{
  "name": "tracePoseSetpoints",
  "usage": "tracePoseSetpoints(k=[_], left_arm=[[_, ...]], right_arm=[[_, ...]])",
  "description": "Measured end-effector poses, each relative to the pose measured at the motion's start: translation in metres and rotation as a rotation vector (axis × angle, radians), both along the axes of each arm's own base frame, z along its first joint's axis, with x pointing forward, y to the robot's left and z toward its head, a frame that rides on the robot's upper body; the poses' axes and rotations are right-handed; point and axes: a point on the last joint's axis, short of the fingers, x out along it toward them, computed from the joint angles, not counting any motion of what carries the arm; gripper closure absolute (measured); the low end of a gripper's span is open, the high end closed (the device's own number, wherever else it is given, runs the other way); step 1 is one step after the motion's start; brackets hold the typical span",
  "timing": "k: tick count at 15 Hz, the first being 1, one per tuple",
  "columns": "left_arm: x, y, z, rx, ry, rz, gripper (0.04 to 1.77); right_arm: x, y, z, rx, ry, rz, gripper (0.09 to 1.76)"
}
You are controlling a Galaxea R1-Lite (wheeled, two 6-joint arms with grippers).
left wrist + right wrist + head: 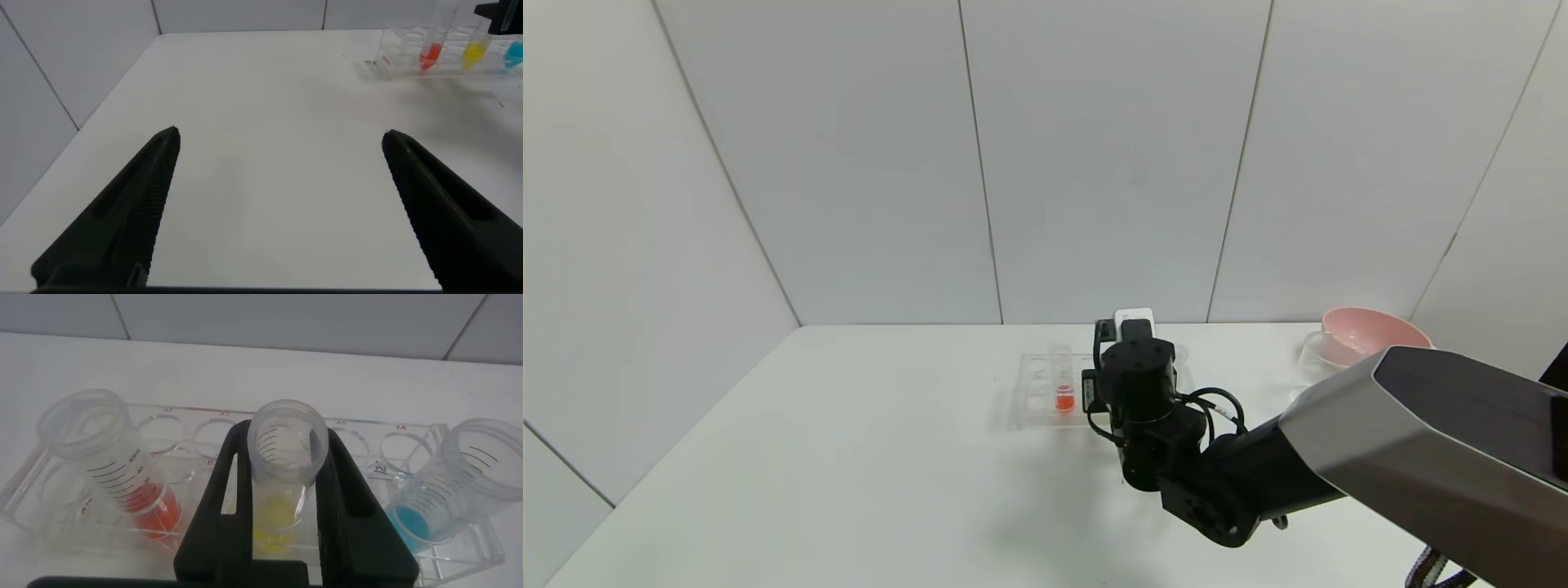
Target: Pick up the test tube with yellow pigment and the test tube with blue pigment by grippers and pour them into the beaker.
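Note:
The test tube with yellow pigment stands in a clear rack. My right gripper is shut on it, one black finger pressed on each side just below its rim. The test tube with blue pigment stands in the rack beside it, untouched. In the head view my right wrist hides both tubes. The beaker looks like the clear cup at the table's far right. My left gripper is open and empty above bare table, far from the rack; the yellow tube and blue tube show in it.
A tube with orange-red liquid stands in the rack on the yellow tube's other side. A pink bowl sits at the back right beside the beaker. White walls close the table's back and left.

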Motion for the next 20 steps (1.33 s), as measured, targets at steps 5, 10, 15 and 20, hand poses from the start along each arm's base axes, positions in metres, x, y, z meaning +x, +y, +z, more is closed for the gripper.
tracePoseSetpoints(k=[5, 10, 15, 20], left_arm=[[0.0, 0.0, 0.0, 0.0, 0.0, 0.0, 0.05], [0.0, 0.0, 0.0, 0.0, 0.0, 0.0, 0.05], [0.0, 0.0, 0.0, 0.0, 0.0, 0.0, 0.05], [0.0, 0.0, 0.0, 0.0, 0.0, 0.0, 0.05]], right_arm=[[-0.002, -0.001, 0.014, -0.016, -0.026, 0.005, 1.34], [-0.009, -0.003, 0.056, -0.003, -0.104, 0.044, 1.34], [-0.017, -0.006, 0.08, 0.005, -0.147, 0.056, 1.34], [-0.024, -0.013, 0.087, -0.007, -0.144, 0.103, 1.34]])
